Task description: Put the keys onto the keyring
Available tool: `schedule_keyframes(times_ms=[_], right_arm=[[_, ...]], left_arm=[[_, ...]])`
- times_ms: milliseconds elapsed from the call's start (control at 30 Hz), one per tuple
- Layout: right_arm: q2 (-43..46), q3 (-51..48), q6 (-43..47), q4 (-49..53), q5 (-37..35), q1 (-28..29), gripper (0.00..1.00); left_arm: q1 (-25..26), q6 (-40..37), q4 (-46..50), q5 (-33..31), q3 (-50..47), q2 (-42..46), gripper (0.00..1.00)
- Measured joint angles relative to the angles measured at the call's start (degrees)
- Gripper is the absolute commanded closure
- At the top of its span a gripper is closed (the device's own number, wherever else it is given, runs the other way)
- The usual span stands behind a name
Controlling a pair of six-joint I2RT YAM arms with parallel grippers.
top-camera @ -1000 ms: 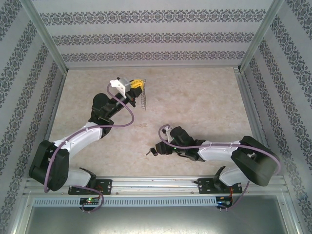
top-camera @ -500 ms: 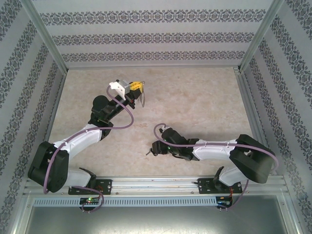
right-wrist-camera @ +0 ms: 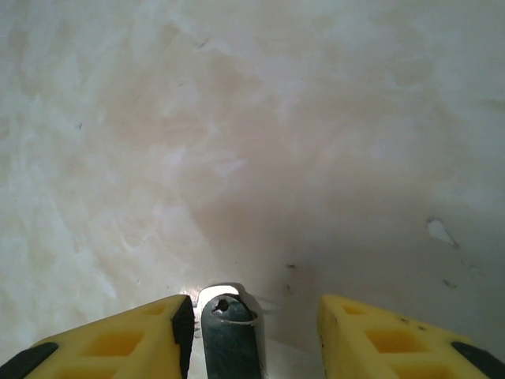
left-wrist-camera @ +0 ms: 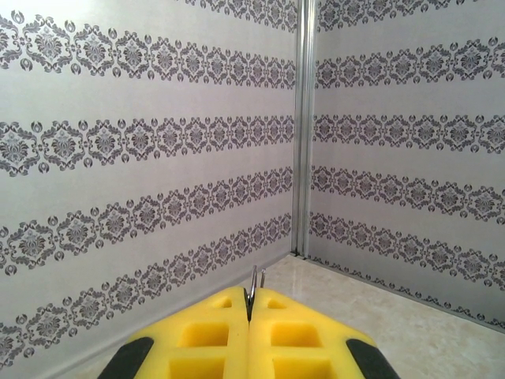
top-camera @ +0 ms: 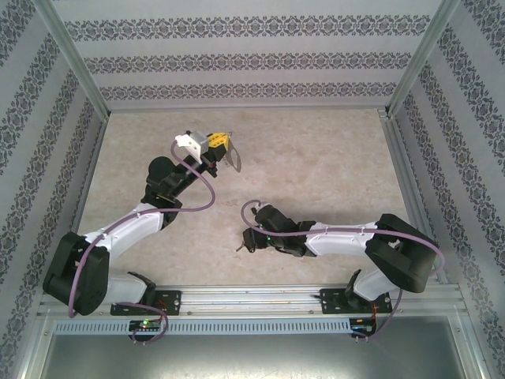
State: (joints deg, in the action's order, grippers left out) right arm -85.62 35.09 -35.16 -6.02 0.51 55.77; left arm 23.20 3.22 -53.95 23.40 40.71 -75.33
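High over the far left of the table, my left gripper is shut on the keyring, a thin silver loop that sticks out to the right of the yellow pads. In the left wrist view only a sliver of the keyring pokes out between the closed pads of the left gripper. My right gripper stands open, low over the table's middle front. A key with a black head and a small hole lies on the table between its fingers, close beside the left finger and well apart from the right finger.
The table is pale marbled beige, boxed in by patterned walls with metal corner posts. Both arm bases sit on the rail at the near edge. A small chip mark shows on the surface ahead of the right gripper.
My right arm has slid left, bringing its open fingers around the key. The left gripper has barely moved, but the keyring has swung a little.
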Motion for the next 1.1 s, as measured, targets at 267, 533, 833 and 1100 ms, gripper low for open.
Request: schedule_keyframes(times_ms=[267, 533, 833, 1100], right_arm=[[0.2, 0.0, 17.8, -0.2, 3.6, -1.1, 0.49], [0.2, 0.0, 25.2, -0.2, 9.1, -4.4, 0.50], [-4.0, 0.5, 28.2, -0.2, 13.0, -4.4, 0.52], [-7.2, 2.8, 29.7, -1.0, 13.9, -4.7, 0.66]], left_arm=[[0.0, 0.0, 0.0, -0.1, 0.0, 0.7, 1.00], [0.0, 0.0, 0.0, 0.1, 0.0, 0.8, 1.00], [0.0, 0.0, 0.0, 0.1, 0.0, 0.8, 1.00], [0.0, 0.2, 0.0, 0.1, 0.0, 0.8, 1.00]])
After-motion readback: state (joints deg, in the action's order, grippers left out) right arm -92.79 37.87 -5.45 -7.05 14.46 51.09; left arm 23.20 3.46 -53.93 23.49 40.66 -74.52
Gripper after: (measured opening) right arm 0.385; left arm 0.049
